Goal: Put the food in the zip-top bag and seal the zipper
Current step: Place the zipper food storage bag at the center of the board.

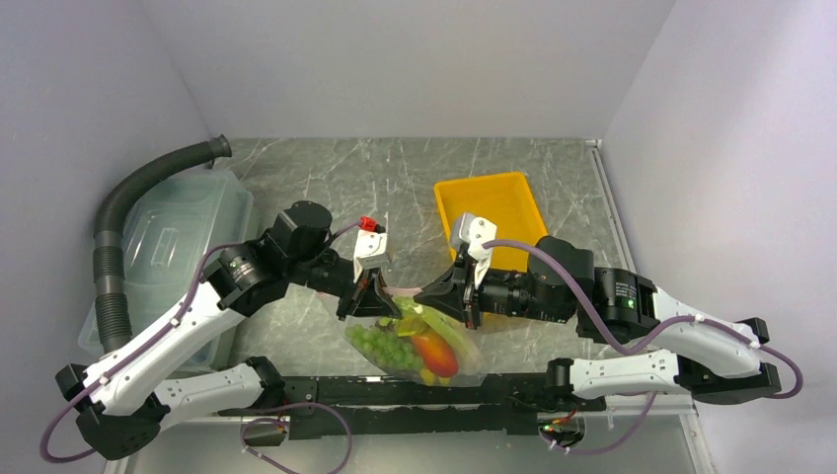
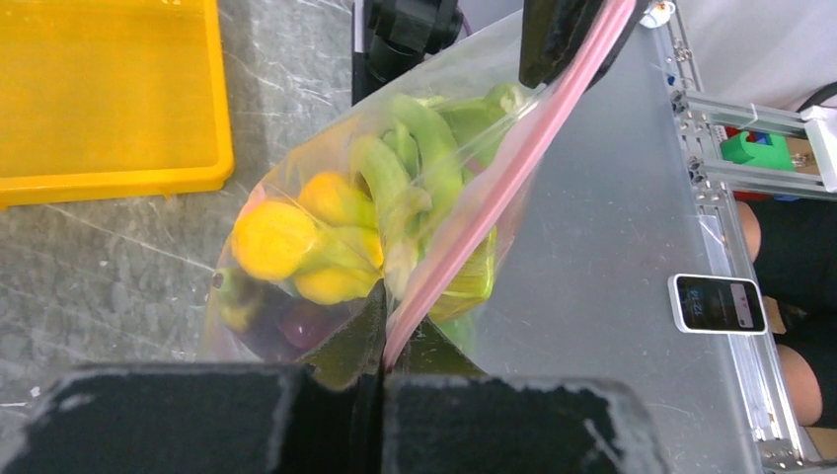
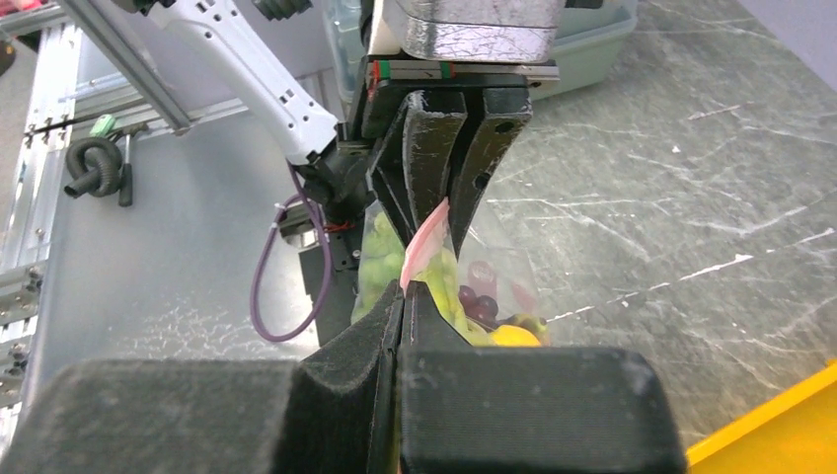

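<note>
The clear zip-top bag hangs above the table's front edge between my two grippers. It holds the food: green grapes, a red-orange fruit, yellow bananas and dark grapes. The pink zipper runs taut from one gripper to the other. My left gripper is shut on one end of the zipper, seen from above at left gripper. At the opposite end my right gripper pinches the same strip, right gripper.
A yellow tray sits behind the right arm. A translucent lidded bin and a grey ribbed hose stand at the left. A phone lies on the metal shelf below the table edge.
</note>
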Robot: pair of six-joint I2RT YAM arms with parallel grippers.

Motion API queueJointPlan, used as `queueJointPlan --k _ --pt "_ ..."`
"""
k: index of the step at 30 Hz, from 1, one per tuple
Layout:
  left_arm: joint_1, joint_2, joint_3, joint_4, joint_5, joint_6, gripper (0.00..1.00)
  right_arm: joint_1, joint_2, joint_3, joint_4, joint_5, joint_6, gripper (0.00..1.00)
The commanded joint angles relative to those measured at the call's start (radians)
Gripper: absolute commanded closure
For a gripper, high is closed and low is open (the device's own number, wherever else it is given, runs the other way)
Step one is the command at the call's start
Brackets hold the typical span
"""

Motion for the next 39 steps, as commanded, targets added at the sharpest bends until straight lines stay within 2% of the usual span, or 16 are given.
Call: queueJointPlan --k 1,5,6,12,15,19,30,39 --pt "0.003 -0.019 0.031 -0.004 -0.119 -0.001 1.0 0.003 -0.06 0.039 0.181 0.046 0.013 1.0" --pt "0.003 -0.037 0.037 0.019 -0.205 -0.015 1.0 0.003 -0.08 0.022 0.156 0.124 0.015 1.0" --pt "0.002 -0.042 0.04 0.022 -0.229 -0.017 1.0 0.003 -0.088 0.017 0.151 0.149 0.016 0.96" --pt "0.002 -0.05 0.071 0.026 -0.376 -0.015 1.0 0.002 -0.128 0.001 0.086 0.346 0.032 0.54" --pt "0.003 -0.047 0.083 0.031 -0.469 -0.01 1.0 0.003 -0.153 -0.007 0.055 0.446 0.043 0.44" --pt "0.004 -0.031 0.112 0.037 -0.599 0.019 1.0 0.002 -0.192 -0.035 0.053 0.494 0.045 0.42" --pt "0.004 0.082 0.167 0.172 -0.968 0.145 1.0 0.002 -0.239 -0.126 0.111 0.463 0.037 0.4" --pt "0.034 0.241 0.237 0.309 -1.185 0.387 1.0 0.003 -0.237 -0.158 0.128 0.436 0.032 0.39"
